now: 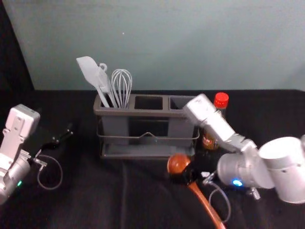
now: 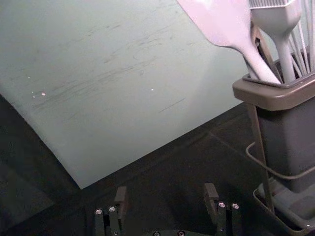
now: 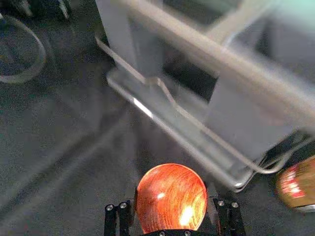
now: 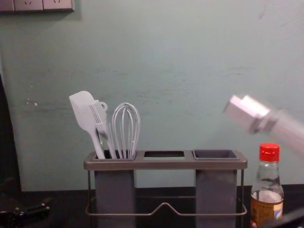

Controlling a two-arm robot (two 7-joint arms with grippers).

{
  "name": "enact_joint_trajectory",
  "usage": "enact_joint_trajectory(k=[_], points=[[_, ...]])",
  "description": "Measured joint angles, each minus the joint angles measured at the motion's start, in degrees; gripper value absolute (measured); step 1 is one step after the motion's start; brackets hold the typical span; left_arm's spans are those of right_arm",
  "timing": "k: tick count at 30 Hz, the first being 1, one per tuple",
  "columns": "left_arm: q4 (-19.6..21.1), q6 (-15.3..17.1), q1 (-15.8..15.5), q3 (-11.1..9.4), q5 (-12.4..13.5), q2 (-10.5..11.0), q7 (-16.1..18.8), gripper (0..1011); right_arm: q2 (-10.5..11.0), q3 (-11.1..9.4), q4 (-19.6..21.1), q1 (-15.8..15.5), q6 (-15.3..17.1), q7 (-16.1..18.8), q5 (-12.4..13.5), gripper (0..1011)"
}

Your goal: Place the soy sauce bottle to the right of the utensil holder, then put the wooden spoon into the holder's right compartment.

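one right claw (image 1: pixel 185 176), in front of the utensil holder, toward its right end: drawn in on the bowl of the wooden spoon (image 1: pixel 178 163), a finger against each side.

one wooden spoon, reddish brown, glossy: round bowl toward the holder, handle slanting away from it toward the robot's right. whether it touches the table (image 1: pixel 95 210) cannot be told.

one soy sauce bottle (image 4: pixel 269 187), clear glass, red cap, brown contents, printed label: upright, just to the right of the holder, near its right end; partly behind the right arm (image 1: pixel 217 125) in the head view.

one utensil holder (image 1: pixel 147 113), grey, brownish rim, three compartments in a row, wire rail (image 4: pixel 166 205) across the front, tray (image 1: pixel 143 150) at the base. right compartment (image 4: pixel 216 190): open at the top. left compartment (image 4: pixel 115 190): a pale spatula (image 4: pixel 83 111), a pale brush (image 4: pixel 99 116) and a pale whisk (image 4: pixel 126 123), heads up.

one left claw (image 1: pixel 64 134), to the left of the holder and apart from it: fingers spread wide, holding nothing.

one wall (image 4: pixel 166 71), grey-green, behind the table, with scuffs; sockets (image 4: pixel 58 4) high up at the left in the chest view.
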State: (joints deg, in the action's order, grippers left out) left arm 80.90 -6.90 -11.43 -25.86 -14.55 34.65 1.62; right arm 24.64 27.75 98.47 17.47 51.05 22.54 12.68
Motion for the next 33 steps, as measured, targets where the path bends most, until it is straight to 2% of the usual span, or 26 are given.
enact_joint_trajectory(k=[3, 6, 7, 13, 14, 15, 16, 18, 19, 22, 23, 26, 31, 32, 33], points=[[0.0, 0.0, 0.0, 0.0, 0.0, 0.0, 0.0, 1011, 1.47, -4.13, 4.73, -3.68, -5.44, 0.76, 1.57, 840], [0.0, 0.0, 0.0, 0.01, 0.0, 0.0, 0.01, 1011, 2.42, -6.12, 7.52, -5.73, -8.93, 1.01, 2.46, 840], [0.0, 0.0, 0.0, 0.0, 0.0, 0.0, 0.0, 1011, 3.14, -7.41, 9.4, -7.07, -11.56, 1.22, 3.12, 840], [0.0, 0.0, 0.0, 0.0, 0.0, 0.0, 0.0, 1011, 4.7, -11.18, 13.87, -10.79, -21.09, 1.57, 4.94, 839], [0.0, 0.0, 0.0, 0.0, 0.0, 0.0, 0.0, 1012, 4.91, -12.01, 14.71, -11.59, -24.09, 1.53, 5.19, 840], [0.0, 0.0, 0.0, 0.0, 0.0, 0.0, 0.0, 1011, 4.92, -12.44, 15.14, -12.03, -25.75, 1.37, 5.2, 840], [0.0, 0.0, 0.0, 0.0, 0.0, 0.0, 0.0, 1012, 4.68, -13.33, 15.83, -12.95, -29.51, 0.5, 5.06, 840], [0.0, 0.0, 0.0, 0.0, 0.0, 0.0, 0.0, 1011, 4.19, -14.48, 16.5, -13.62, -34.28, -0.43, 5.15, 840], [0.0, 0.0, 0.0, 0.0, 0.0, 0.0, 0.0, 1011, 3.97, -14.8, 16.62, -13.69, -35.66, -0.75, 5.19, 840], [0.0, 0.0, 0.0, 0.0, 0.0, 0.0, 0.0, 1012, 3.31, -15.36, 16.64, -13.31, -39.09, -1.41, 5.3, 839], [0.0, 0.0, 0.0, 0.0, 0.0, 0.0, 0.0, 1011, 2.76, -15.55, 16.28, -12.57, -41.13, -1.8, 5.42, 840], [0.0, 0.0, 0.0, 0.0, 0.0, 0.0, 0.0, 1011, 1.87, -15.4, 15.29, -10.94, -42.87, -2.4, 5.5, 839], [0.0, 0.0, 0.0, 0.0, 0.0, 0.0, 0.0, 1011, -0.3, -13.56, 11.68, -5.62, -43.97, -3.13, 5.08, 840], [0.0, 0.0, 0.0, 0.0, 0.0, 0.0, 0.0, 1011, -1.48, -12.36, 9.2, -2.61, -44.2, -3.21, 4.63, 840], [0.0, 0.0, 0.0, 0.0, 0.0, 0.0, 0.0, 1012, -1.88, -12.02, 8.36, -1.61, -44.29, -3.2, 4.56, 840]])
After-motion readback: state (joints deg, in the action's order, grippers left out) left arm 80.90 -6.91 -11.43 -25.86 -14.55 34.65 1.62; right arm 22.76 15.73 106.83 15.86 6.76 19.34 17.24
